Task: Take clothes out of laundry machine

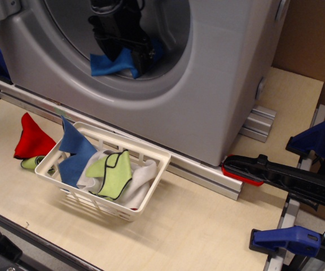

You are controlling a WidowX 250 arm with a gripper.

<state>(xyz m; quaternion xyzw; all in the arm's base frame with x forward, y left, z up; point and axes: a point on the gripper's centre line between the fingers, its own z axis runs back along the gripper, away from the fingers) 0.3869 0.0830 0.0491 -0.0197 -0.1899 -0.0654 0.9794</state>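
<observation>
Black and partly blurred, the end effector (141,61) is seen reaching down inside the round drum opening of the grey laundry machine (219,84). Its tip is pressed onto a royal-blue cloth (109,63) lying at the bottom of the drum, and the right part of the cloth is covered by it. Whether the cloth is grasped or the end effector is released cannot be told, because the fingers are hidden in the dark shape.

The machine is set on a pale wooden bench (207,226), on a metal rail (202,172) running along its base. In front of the machine, a white slatted basket (151,189) is placed on the bench. A blue cloth (75,152), a lime-green cloth with black edging (113,172) and a white cloth (143,175) are held in the basket. Just beside the basket, to the left of the picture, a red cloth (31,138) is laid on the bench, with a small lime-green piece (31,162) just below it. At the right edge, blue and black clamps (303,186) are fixed to the bench.
</observation>
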